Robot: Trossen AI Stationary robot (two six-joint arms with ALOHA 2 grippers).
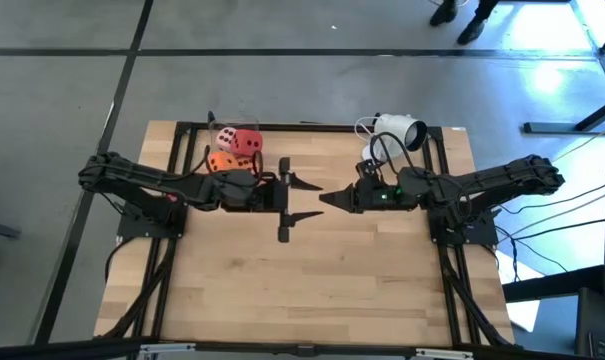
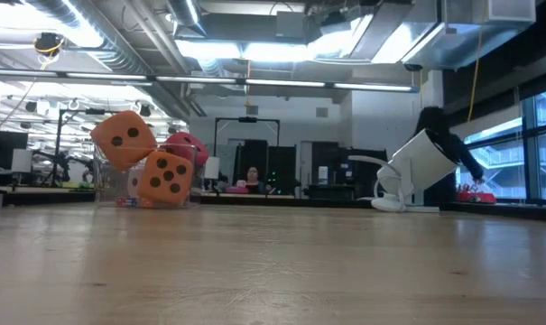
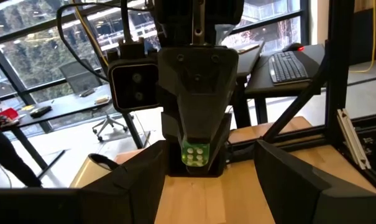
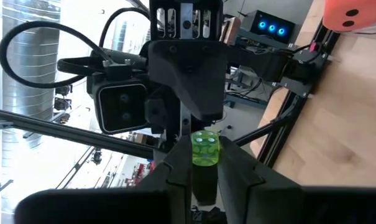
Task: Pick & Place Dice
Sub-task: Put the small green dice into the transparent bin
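Note:
Four soft dice sit piled at the table's far left: a pale pink one (image 1: 225, 134), a red one (image 1: 248, 143) and orange ones (image 1: 222, 160), which the low view shows as two orange dice (image 2: 166, 177) stacked, seemingly in a clear bin. My right gripper (image 1: 329, 200) is at mid-table, pointing toward the table's left edge, and is shut on a small clear-green die (image 4: 205, 149). My left gripper (image 1: 307, 200) faces it and is partly open. Its fingers (image 3: 133, 183) stand on either side of the right gripper's tip and the green die (image 3: 196, 154) without touching. My right gripper pinches the small green die (image 4: 205, 149) between its two fingertips (image 4: 175, 177). The fingers lie level and come from the table's right side. The die is lifted clear of the table, a pipped face turned toward the wrist camera.
A white cylindrical device (image 1: 399, 130) with a cable stands tilted at the far right of the table (image 2: 415, 164). A dark frame rail (image 1: 312, 127) runs along the far edge. Bare wood (image 1: 302, 290) lies on the near side of both arms.

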